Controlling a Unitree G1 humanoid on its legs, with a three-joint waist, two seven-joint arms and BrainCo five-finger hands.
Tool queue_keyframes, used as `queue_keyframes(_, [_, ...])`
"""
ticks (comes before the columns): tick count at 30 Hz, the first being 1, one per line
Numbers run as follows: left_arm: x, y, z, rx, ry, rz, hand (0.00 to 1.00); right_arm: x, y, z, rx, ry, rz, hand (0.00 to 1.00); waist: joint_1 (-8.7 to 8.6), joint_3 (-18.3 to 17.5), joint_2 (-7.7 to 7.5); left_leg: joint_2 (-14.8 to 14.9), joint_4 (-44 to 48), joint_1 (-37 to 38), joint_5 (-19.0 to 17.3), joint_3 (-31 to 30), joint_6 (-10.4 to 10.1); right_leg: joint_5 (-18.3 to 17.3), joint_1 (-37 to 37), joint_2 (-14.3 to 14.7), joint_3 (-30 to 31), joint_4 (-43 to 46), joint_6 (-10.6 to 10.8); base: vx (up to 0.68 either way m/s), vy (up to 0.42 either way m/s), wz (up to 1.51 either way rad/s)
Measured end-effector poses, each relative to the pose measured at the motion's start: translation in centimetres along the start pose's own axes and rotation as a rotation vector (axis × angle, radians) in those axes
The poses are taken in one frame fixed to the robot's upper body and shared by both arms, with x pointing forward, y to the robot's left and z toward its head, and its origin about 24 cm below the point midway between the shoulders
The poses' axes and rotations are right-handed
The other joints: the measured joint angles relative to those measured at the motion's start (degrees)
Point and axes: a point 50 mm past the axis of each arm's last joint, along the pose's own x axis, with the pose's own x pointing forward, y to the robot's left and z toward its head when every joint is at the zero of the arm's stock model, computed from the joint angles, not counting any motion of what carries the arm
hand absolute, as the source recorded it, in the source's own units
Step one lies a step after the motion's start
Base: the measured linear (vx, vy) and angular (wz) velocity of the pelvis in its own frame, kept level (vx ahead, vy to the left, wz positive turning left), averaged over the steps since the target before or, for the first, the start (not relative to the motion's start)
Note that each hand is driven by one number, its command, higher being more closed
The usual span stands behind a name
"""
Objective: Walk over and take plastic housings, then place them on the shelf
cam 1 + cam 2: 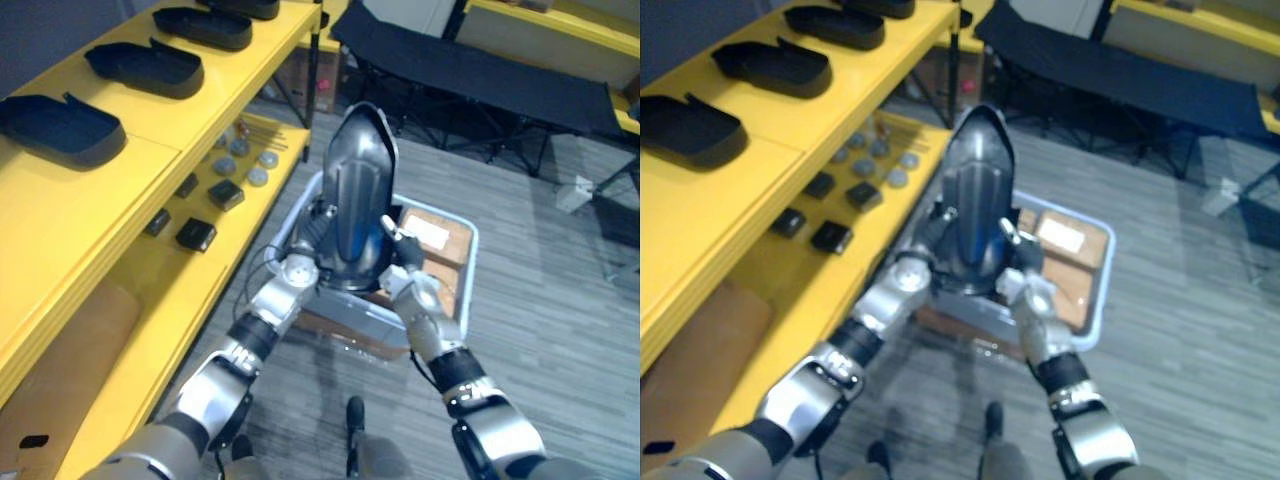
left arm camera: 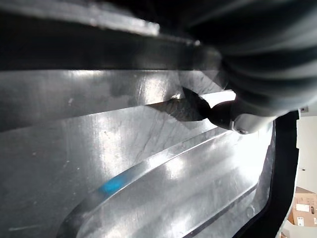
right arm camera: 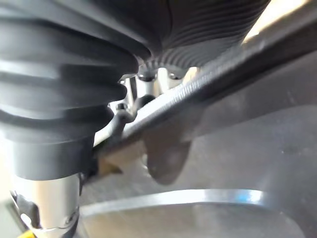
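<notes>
item: one housing (image 1: pixel 356 190), upright, long axis vertical, base pinched by curled fingers of your left hand (image 1: pixel 316 236) alone above bin (image 1: pixel 468 242); shelf (image 1: pixel 160 125) to your left.

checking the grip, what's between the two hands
The housing, upright, its lower edges pinched by the left hand alone, above the bin; both eye views show it.

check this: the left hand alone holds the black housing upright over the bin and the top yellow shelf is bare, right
No: the top yellow shelf carries other black housings, seen in the left eye view. The rest stands: the left hand alone holds the black housing upright over the bin.
</notes>
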Motion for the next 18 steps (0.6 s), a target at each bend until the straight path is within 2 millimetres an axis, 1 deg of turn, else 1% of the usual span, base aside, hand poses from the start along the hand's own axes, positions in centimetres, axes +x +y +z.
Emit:
queue_keyframes(5, [0.2,0.3,-0.4,-0.025,0.027,0.014,1.00,0.0,-0.9,0.1,0.049,0.003,-0.020,0.00,-0.44,0.0,0.01,-0.2,-0.6,0.8,0.0,0.0,0.0,0.2,0.6,-0.1,-0.1,0.0,0.0,0.03,-0.001,0.01])
queue_keyframes(7, [0.3,0.6,-0.1,-0.074,0.022,0.028,1.00,0.1,-2.2,0.2,0.085,0.004,-0.078,0.00,-0.26,0.0,-0.01,-0.4,-1.1,0.9,0.0,0.0,0.0,0.2,0.6,0.0,-0.1,0.0,0.1,0.04,0.010,0.03])
queue_keyframes(8, [0.4,0.9,0.1,-0.100,0.014,0.044,1.00,0.0,-3.5,0.0,0.102,0.009,-0.132,0.00,-0.09,-0.1,0.00,-0.5,-1.1,1.0,-0.1,0.0,0.1,0.2,0.7,0.0,-0.1,0.0,0.1,0.04,0.022,0.00])
queue_keyframes(10, [0.5,1.4,0.2,-0.108,0.004,0.062,1.00,-0.3,-4.5,-0.3,0.108,0.017,-0.166,0.00,-0.10,-0.1,0.01,-0.5,-1.1,1.0,-0.2,0.1,0.1,0.2,0.7,0.0,-0.1,0.0,0.2,0.02,0.011,0.00])
queue_keyframes(17, [0.5,1.5,0.2,-0.110,-0.002,0.070,1.00,-0.4,-4.8,-0.4,0.092,0.017,-0.169,0.00,-0.19,-0.2,0.13,-0.6,-0.3,0.7,-0.7,0.0,0.2,0.4,0.7,0.0,0.0,0.0,0.4,0.00,0.000,0.00])
queue_keyframes(18, [0.5,1.6,0.3,-0.103,-0.009,0.076,1.00,-0.4,-4.8,-0.4,0.069,0.014,-0.170,0.00,-0.15,-0.2,0.16,-0.6,0.3,0.5,-1.0,0.1,0.2,0.4,0.7,0.0,0.1,0.0,0.4,-0.02,-0.002,-0.03])
